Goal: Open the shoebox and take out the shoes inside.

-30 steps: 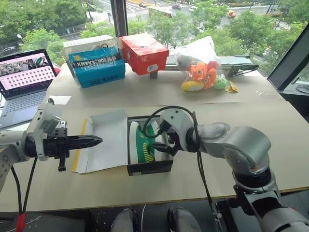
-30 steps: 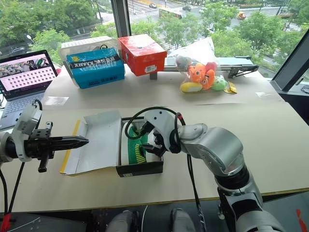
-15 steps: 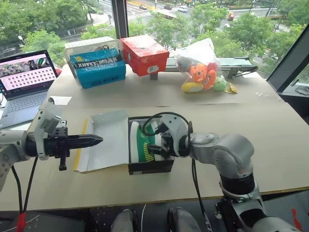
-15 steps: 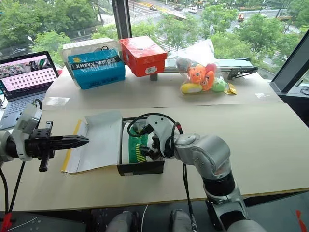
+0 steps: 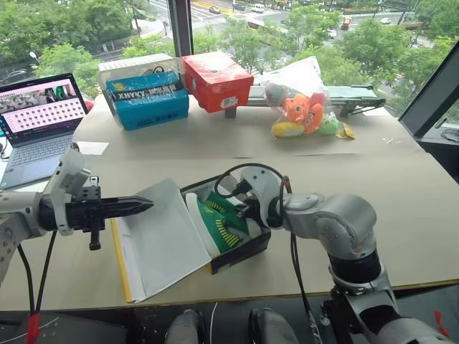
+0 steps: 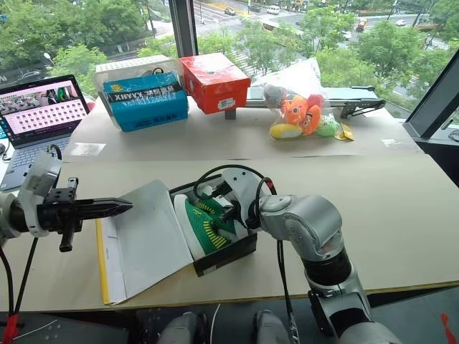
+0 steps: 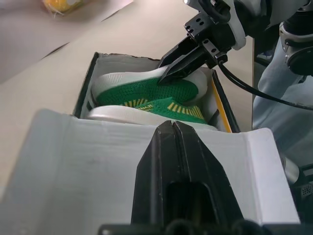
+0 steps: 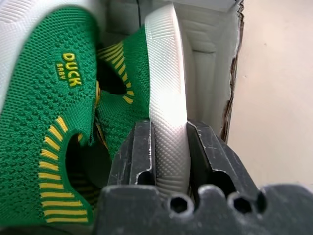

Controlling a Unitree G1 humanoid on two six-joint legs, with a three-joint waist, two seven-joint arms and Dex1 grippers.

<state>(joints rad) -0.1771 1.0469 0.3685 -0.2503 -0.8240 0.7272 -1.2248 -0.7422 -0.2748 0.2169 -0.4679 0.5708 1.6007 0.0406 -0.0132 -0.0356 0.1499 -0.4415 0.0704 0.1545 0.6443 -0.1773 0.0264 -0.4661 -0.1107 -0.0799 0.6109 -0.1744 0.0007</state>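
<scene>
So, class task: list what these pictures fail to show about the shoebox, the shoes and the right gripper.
- Shoebox: the lid's yellow printed face lies underneath, head views.
- Shoes: second shoe mostly hidden behind the first, head views.
- Right gripper: inner faces of the fingertips covered by the white sole it clamps, right wrist view.
- Blue box: lettering too small to read.

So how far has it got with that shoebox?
Opening looks done: the shoebox has its lid folded flat onto the table. In hand: the right gripper is shut on the white sole of one of the shoes. Left: both green shoes are inside the box. The left gripper hovers shut over the lid.
</scene>
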